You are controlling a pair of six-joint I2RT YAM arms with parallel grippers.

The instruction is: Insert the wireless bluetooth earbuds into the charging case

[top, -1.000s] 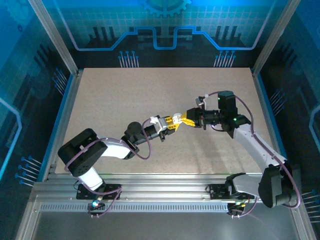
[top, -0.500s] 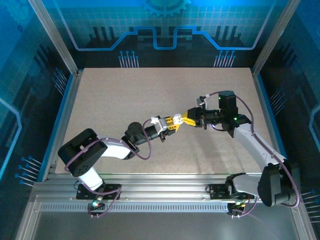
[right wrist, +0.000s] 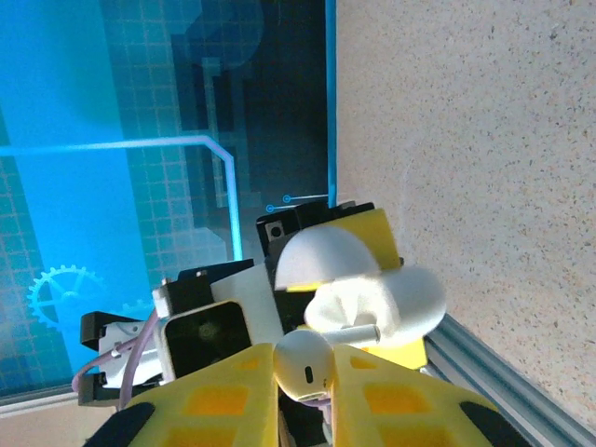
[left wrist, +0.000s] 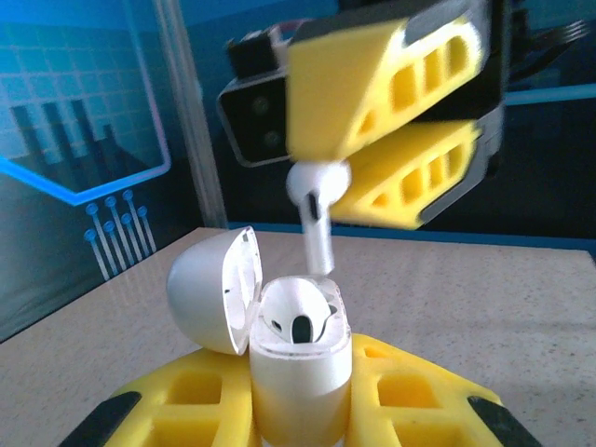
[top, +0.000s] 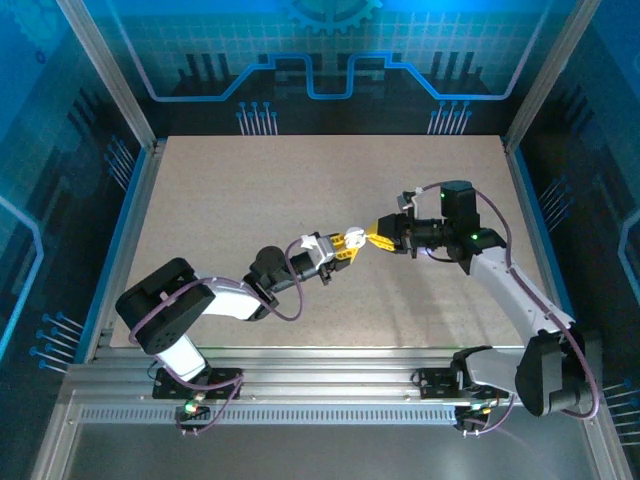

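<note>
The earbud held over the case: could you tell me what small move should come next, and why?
Probably ease the right gripper toward the charging case, sliding the white earbud stem-first into the open well. Its stem tip hangs just above the case's rim, and the left gripper holds the case with lid swung back.

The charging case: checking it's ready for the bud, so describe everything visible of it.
The charging case is glossy white plastic, a rounded pebble held upright between the left gripper's yellow fingers. Its hinged lid is swung open to the left, baring a white interior with one earbud already seated in it. A white earbud's stem hangs just above the opening.
</note>
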